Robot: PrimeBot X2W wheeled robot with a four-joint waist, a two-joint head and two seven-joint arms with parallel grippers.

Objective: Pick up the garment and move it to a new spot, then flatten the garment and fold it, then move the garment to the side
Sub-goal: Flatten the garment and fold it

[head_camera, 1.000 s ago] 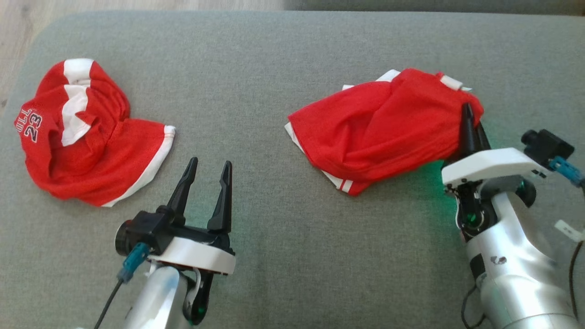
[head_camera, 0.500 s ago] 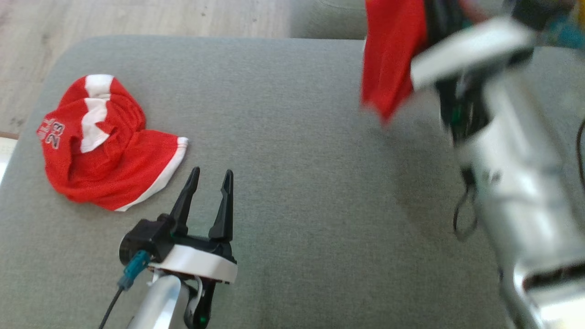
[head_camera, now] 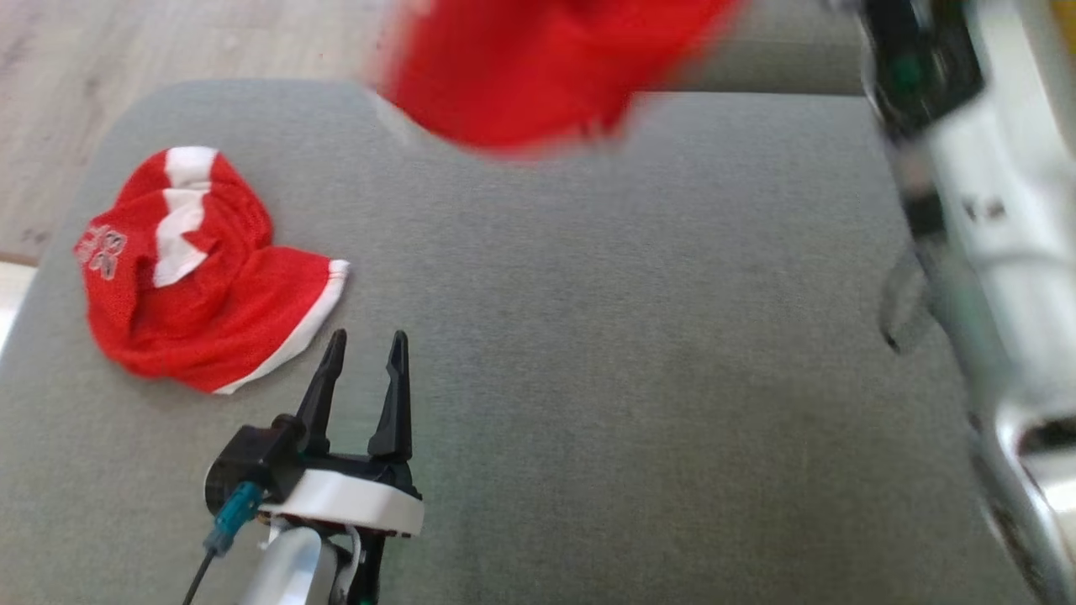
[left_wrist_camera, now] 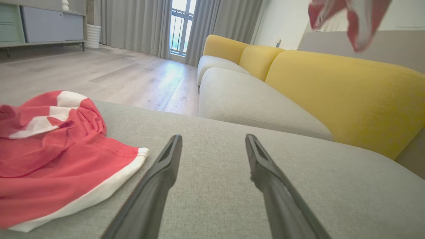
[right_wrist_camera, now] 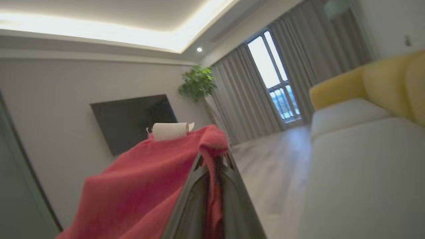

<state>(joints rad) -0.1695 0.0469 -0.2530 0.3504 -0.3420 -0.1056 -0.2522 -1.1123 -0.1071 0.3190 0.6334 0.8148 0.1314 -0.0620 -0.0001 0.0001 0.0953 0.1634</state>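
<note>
Red garment clamped btwn right claw tips, hanging above grey cushion

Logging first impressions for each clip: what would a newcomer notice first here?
A red garment hangs blurred in the air at the top of the head view, pinched in the shut right hand. A second red-and-white garment lies crumpled at the left of the grey cushion, beside the open, empty left hand.
</note>
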